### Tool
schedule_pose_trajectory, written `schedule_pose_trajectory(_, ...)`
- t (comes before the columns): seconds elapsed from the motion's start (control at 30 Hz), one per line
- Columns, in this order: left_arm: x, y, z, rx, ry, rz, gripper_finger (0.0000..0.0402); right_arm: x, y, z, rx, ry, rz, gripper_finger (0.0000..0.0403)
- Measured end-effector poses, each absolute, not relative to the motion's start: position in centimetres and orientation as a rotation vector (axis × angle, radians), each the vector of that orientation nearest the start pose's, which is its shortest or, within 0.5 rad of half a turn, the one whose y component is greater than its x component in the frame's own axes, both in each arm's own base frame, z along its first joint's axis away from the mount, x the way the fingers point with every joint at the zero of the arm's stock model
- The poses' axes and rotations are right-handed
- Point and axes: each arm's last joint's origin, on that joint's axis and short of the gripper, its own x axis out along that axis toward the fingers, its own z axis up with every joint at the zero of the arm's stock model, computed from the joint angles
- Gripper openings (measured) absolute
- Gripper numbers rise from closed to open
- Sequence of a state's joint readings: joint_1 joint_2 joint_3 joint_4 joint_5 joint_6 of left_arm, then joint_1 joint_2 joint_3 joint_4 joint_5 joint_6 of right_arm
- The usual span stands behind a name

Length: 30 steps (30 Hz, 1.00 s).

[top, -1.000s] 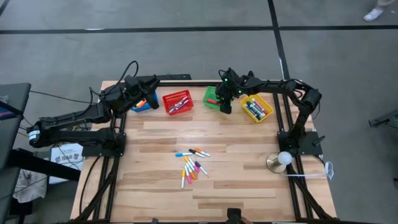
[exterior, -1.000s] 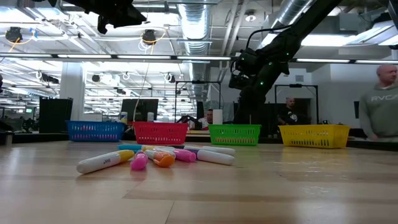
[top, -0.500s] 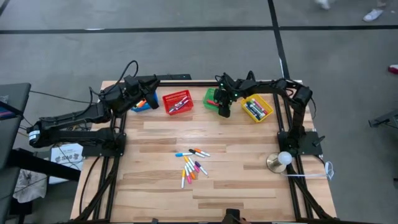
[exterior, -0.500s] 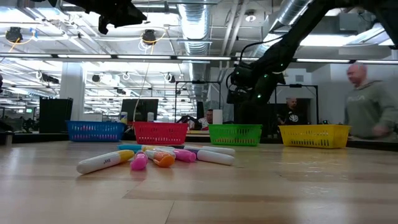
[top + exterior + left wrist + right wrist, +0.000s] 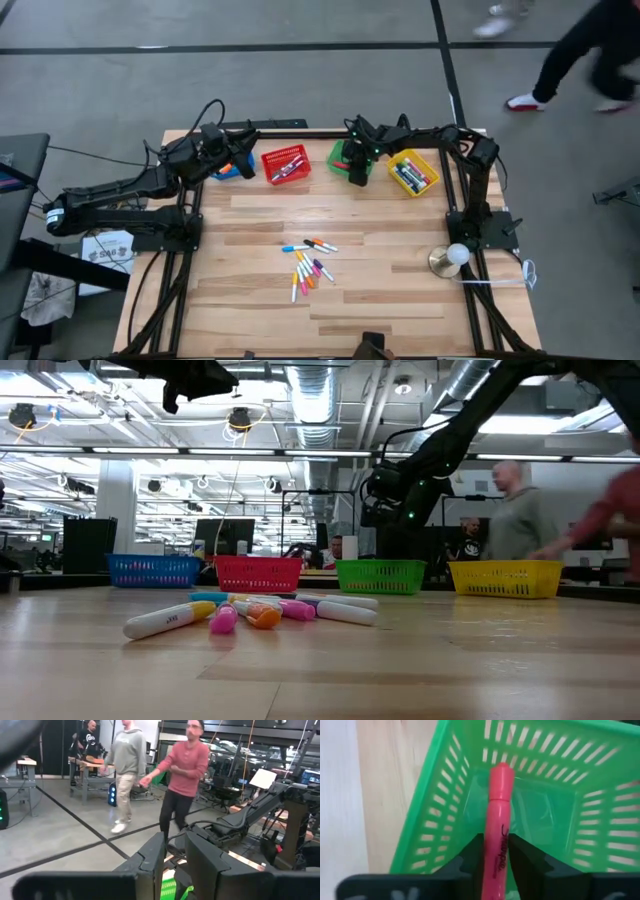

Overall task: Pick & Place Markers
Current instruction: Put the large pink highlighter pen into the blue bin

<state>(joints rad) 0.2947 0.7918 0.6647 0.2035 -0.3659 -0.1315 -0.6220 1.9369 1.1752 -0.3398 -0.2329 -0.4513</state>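
My right gripper point(image 5: 358, 168) is over the green basket point(image 5: 340, 155) at the table's far side and is shut on a pink marker point(image 5: 500, 820). The marker lies in the basket point(image 5: 435, 815). Several loose markers point(image 5: 310, 265) lie flat in a heap at the table's middle point(image 5: 250, 612). My left gripper point(image 5: 218, 158) waits high above the blue basket point(image 5: 240, 168) at the far left, pointing level. My right gripper pinches the pink marker's barrel point(image 5: 496, 857) between its two fingers. The marker runs on beyond the fingers. The fingers slant steeply down from the table's right. The marker is not yet lifted, its free end point(image 5: 502, 770) low inside the green basket.
A red basket point(image 5: 285, 165) and a yellow basket point(image 5: 413, 173) with markers in it flank the green one along the far edge. A white ball on a metal foot point(image 5: 455, 257) stands near the right edge. People walk in the room beyond the table.
My right gripper has sunk a little toward the green basket. People have walked across the room behind the table.
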Motion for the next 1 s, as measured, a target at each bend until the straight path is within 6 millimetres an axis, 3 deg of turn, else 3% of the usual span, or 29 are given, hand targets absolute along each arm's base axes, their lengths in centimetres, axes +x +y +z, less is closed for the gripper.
schedule_pose_trajectory(0.37, 16.9, 6.2, 32.8, -0.137, -0.128, 0.653, 0.0076, 31.8, -22.0, 15.9, 0.068, 1.056, -0.124, 0.0004)
schedule_pose_trajectory(0.7, 16.9, 6.2, 32.7, -0.136, -0.127, 0.653, 0.0076, 31.7, -22.0, 16.4, 0.06, 1.093, -0.096, 0.0001)
schedule_pose_trajectory(0.83, 16.9, 6.2, 32.7, -0.135, -0.126, 0.653, 0.0076, 31.5, -21.8, 16.3, 0.027, 1.115, -0.058, 0.0016)
schedule_pose_trajectory(1.0, 16.9, 6.2, 32.7, -0.134, -0.126, 0.653, 0.0076, 31.5, -21.7, 16.3, 0.029, 1.126, -0.047, 0.0075)
